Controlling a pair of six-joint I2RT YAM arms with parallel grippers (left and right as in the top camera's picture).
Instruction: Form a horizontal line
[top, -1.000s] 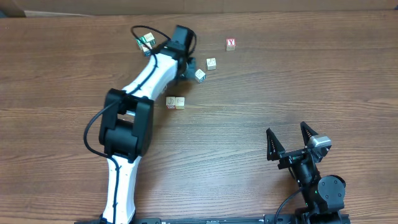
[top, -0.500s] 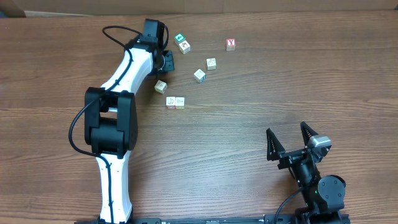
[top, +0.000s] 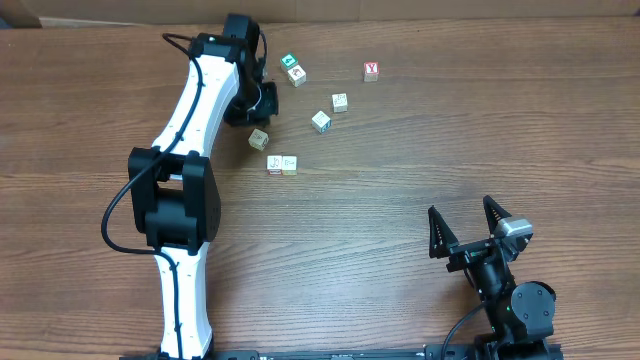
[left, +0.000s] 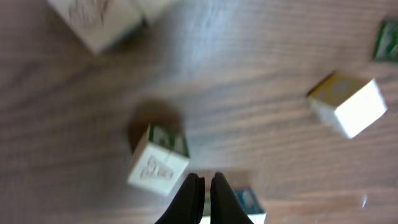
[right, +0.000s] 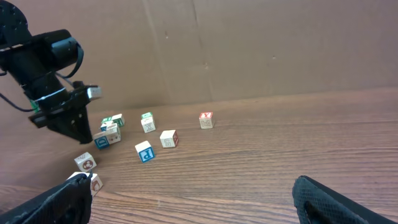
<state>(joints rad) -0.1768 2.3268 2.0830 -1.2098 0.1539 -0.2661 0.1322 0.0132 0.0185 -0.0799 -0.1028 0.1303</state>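
On the counter (top: 420, 150), the left arm (top: 195, 110) reaches far. The left pincer (left: 203, 185) is pressed together, holding nothing, and the right pincer (top: 466, 226) rests spread and empty near the front. The row (top: 281, 165), two touching cubes mid-counter, has its long axis left to right in the overhead view. Square the tilted loose cube (top: 259, 139) just beyond its left end first, then push along that axis, never across.

L hand (left: 203, 186) further left vs. before
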